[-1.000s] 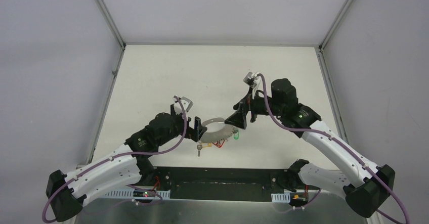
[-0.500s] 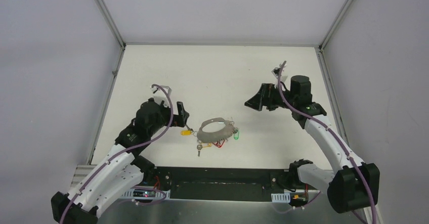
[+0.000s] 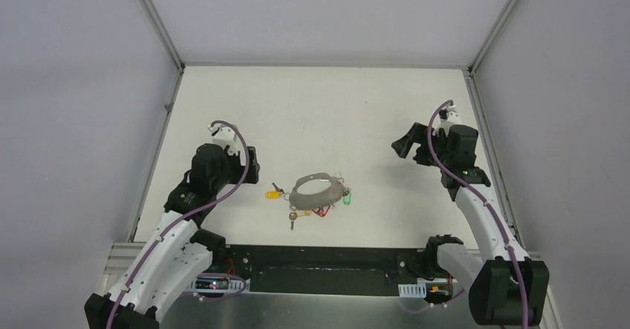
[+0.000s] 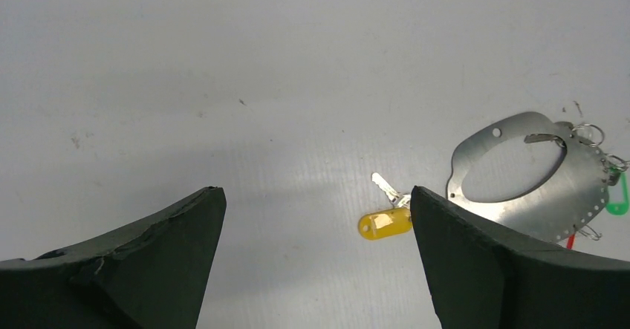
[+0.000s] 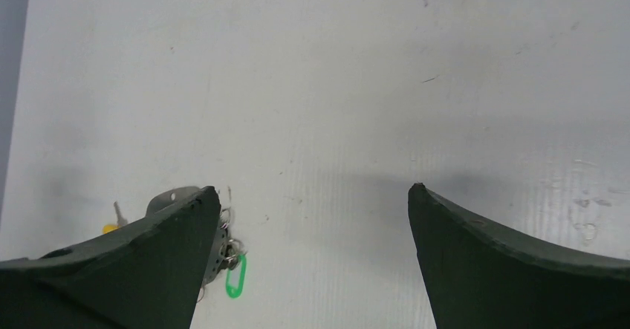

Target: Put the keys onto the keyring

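The keyring (image 3: 319,192), a flat grey metal oval with small holes, lies on the white table. A green tag (image 3: 348,198) and a red tag (image 3: 322,212) hang at its near right rim. A key with a yellow tag (image 3: 275,193) lies just left of it, its small ring meeting the keyring's left end. Another small key (image 3: 295,215) lies at its near left. My left gripper (image 3: 249,167) is open and empty, left of the yellow-tagged key. My right gripper (image 3: 405,143) is open and empty, far right of the ring. In the left wrist view the gripper (image 4: 316,191) faces the yellow tag (image 4: 385,223) and the keyring (image 4: 572,199). In the right wrist view the gripper (image 5: 312,188) shows the green tag (image 5: 235,275).
Grey walls with metal frame posts (image 3: 160,24) bound the table on three sides. A black base strip (image 3: 319,269) runs along the near edge between the arm bases.
Both arms have pulled back from the keyring, the left one leftward, the right one right and away. The keyring and the yellow-tagged key now lie free on the table.
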`<state>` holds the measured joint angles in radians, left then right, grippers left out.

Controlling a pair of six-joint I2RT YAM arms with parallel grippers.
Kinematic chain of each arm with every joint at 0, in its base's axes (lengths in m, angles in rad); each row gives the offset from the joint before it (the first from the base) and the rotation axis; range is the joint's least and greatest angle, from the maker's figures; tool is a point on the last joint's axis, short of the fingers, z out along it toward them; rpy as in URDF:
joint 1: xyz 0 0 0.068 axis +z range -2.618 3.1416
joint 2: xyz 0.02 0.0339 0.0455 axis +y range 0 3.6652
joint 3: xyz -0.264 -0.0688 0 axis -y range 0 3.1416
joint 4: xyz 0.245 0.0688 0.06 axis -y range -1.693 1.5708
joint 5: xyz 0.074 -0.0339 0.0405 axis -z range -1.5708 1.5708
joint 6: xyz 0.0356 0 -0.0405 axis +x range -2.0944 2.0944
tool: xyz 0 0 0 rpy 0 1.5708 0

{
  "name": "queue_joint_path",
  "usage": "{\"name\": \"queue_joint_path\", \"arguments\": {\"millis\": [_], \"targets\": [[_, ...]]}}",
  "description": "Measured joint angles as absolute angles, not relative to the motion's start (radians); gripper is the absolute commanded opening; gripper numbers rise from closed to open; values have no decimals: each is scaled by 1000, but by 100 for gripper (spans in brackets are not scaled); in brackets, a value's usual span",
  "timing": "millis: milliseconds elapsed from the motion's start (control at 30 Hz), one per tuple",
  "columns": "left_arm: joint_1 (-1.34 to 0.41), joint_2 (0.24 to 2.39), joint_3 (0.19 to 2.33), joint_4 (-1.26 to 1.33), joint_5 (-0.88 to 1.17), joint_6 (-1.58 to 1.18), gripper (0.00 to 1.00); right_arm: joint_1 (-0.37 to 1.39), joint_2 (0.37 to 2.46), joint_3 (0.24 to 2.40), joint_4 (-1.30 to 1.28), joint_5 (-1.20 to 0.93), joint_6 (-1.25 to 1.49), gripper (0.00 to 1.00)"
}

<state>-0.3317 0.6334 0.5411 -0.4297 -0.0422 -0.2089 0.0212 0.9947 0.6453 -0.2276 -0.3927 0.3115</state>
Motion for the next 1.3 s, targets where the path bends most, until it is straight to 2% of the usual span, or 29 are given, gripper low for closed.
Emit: {"name": "queue_joint_path", "arguments": {"millis": [300,567,767,1000,1300], "targets": [[-332,691,556,-406,-168,-89,99,21,926,541,-121,-179,220,100],[-332,805,458,-213,-211,-20,99,21,926,372,55,-82,146,100],[-325,1031,422,0,-220,41,99,21,953,253,197,-41,125,100],[-229,1261,393,303,-173,60,99,21,1034,249,335,12,97,100],[-134,1449,386,639,-79,108,99,21,1127,247,531,66,68,100]]}}
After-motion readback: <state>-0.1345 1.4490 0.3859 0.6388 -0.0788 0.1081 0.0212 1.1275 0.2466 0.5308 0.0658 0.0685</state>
